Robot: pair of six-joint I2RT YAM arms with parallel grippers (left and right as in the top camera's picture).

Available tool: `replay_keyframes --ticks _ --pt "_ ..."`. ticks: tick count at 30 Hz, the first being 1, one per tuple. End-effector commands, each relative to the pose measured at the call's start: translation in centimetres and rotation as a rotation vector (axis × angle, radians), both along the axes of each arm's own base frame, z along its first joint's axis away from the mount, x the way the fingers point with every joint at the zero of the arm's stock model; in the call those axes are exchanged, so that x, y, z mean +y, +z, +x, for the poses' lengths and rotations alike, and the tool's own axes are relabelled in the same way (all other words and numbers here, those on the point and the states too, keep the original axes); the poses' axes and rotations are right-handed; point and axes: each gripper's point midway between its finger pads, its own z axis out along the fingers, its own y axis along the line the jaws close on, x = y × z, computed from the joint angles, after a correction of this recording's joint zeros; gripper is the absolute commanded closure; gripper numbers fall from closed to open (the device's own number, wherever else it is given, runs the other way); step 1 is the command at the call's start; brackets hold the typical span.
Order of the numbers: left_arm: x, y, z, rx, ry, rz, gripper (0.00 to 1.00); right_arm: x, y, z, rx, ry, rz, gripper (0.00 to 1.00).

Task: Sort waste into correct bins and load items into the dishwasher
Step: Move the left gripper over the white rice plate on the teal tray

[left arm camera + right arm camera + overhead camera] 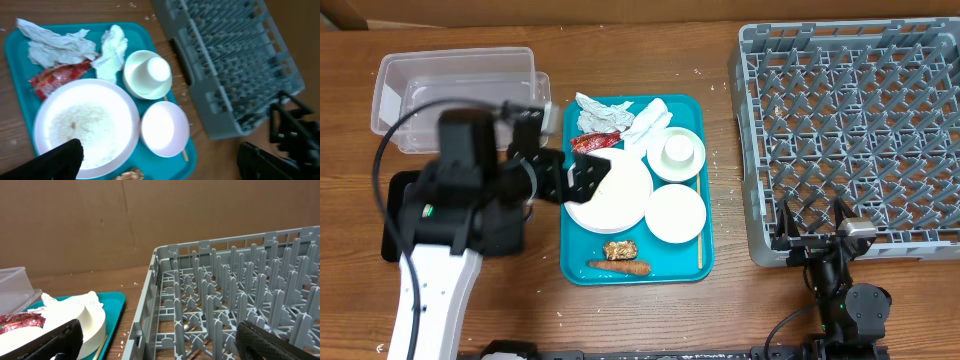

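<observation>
A teal tray point(574, 262) holds a large white plate point(618, 198) with food residue, an upturned white cup point(677, 151) on a small dish, a white bowl point(675, 213), crumpled napkins point(607, 111), a red wrapper point(594, 142), a brown food scrap point(620, 249), an orange food piece point(620, 266) and a wooden stick point(699, 236). My left gripper point(586, 172) is open and empty above the plate's left edge; its wrist view shows the plate point(85, 125), cup point(152, 70) and bowl point(164, 127). My right gripper point(812, 236) is open and empty at the grey dish rack's point(850, 130) front edge.
Two clear plastic bins point(450, 85) stand at the back left. A black container point(395, 228) sits under my left arm. The rack point(225, 295) fills the right side of the table and holds nothing visible. Cardboard walls stand behind the table.
</observation>
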Motion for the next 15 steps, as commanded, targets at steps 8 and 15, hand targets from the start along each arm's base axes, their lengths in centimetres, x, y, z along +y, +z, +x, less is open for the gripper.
replay_keyframes --ticks 8,15 --pt "-2.9 -3.4 3.2 0.028 -0.05 0.207 0.0 0.0 -0.1 0.0 -0.005 0.0 -0.004 0.0" --pt "-0.4 -10.4 4.3 0.246 0.238 0.457 0.0 0.0 -0.1 0.0 -0.005 0.0 -0.004 0.0"
